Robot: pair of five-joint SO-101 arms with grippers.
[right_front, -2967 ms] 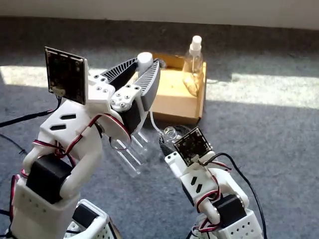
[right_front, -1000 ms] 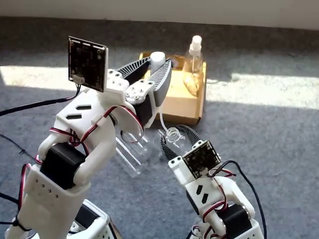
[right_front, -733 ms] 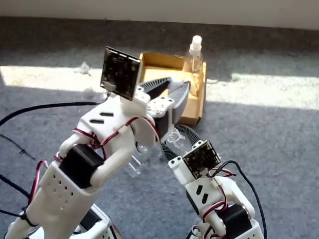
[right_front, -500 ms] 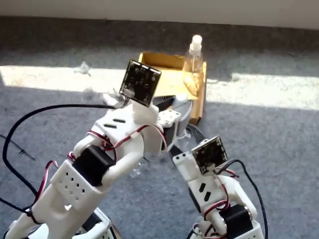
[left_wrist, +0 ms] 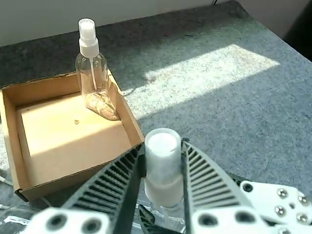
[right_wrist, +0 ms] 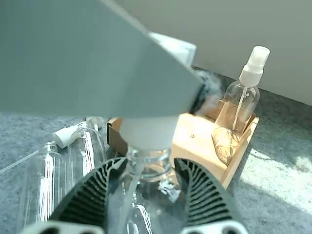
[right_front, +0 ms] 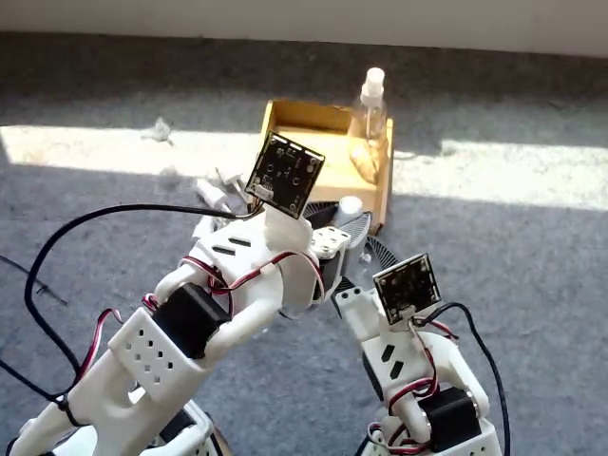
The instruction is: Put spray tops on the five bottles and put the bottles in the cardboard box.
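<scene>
The left gripper (left_wrist: 163, 147), fingers clenched on a spray top (left_wrist: 163, 180), has swung down from above the cardboard box (right_front: 328, 176) to just in front of it. There the right gripper (right_wrist: 151, 165) grasps an open bottle (right_wrist: 146, 200). The top is right above its neck, so I judge that capping comes next.

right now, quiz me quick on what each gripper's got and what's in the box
1. True or false: the left gripper is shut on a spray top.
2. Count: how many capped bottles are in the cardboard box?
3. The right gripper holds: A a clear bottle, B a loose cap, C nothing.
Key: 1 true; 2 one; 3 A.
</scene>
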